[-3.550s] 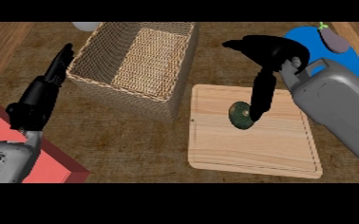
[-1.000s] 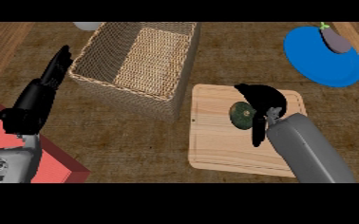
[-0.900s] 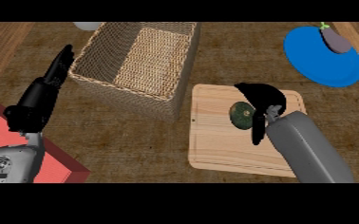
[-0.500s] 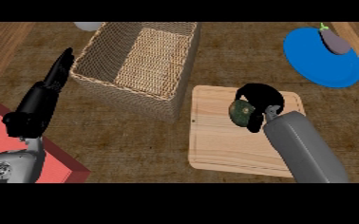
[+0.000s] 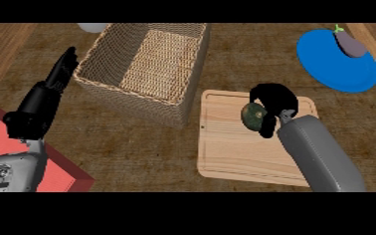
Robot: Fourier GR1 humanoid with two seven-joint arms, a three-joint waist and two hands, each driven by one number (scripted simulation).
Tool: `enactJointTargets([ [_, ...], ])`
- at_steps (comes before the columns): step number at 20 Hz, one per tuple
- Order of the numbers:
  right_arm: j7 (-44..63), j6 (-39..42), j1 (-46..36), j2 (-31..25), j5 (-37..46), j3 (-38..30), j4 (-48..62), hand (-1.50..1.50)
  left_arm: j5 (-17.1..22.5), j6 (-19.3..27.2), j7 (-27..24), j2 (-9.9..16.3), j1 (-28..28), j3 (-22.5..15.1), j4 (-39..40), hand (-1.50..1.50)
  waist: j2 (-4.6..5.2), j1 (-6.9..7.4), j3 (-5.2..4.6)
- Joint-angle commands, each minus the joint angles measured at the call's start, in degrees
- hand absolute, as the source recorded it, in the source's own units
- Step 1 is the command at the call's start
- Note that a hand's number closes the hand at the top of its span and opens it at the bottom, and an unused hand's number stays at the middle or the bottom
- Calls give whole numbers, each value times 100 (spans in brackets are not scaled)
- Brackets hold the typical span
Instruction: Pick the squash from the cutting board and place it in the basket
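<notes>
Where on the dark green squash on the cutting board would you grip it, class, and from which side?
Grip the squash across its rounded middle, coming from above and the right, as the right hand does now with fingers curled round it. It is small and roundish with no handle showing, so a wrap round its body suits it. The cutting board blocks any approach from below.

I count one squash [image 5: 254, 116], one cutting board [image 5: 235, 154], one basket [image 5: 140, 69], one blue plate [image 5: 334, 69], one eggplant [image 5: 348, 45], one red block [image 5: 55, 176], my two hands [image 5: 273, 98] [image 5: 57, 77]
</notes>
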Motion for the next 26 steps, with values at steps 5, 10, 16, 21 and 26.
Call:
enactJointTargets([
  [5,298,-1605,-280,-251,564,-685,949,150,-101,49,-245,-19,-195,89,377,0,87,11,31],
  [10,466,-2223,-291,-372,564,-1037,354,150,150,-254,211,104,205,119,-329,0,33,28,33],
  [16,137,-3091,-825,73,-430,-1861,-1037,150,45,-22,-56,-31,111,181,66,0,-2,-121,36],
  [21,236,-2592,-1419,378,-1202,-2050,-1935,150,-89,-26,-139,-36,267,84,-20,0,1,-53,28],
  [26,841,-1722,-2630,271,-1454,-2012,-2120,150,-112,3,91,-106,-4,51,-13,0,27,-21,26],
])
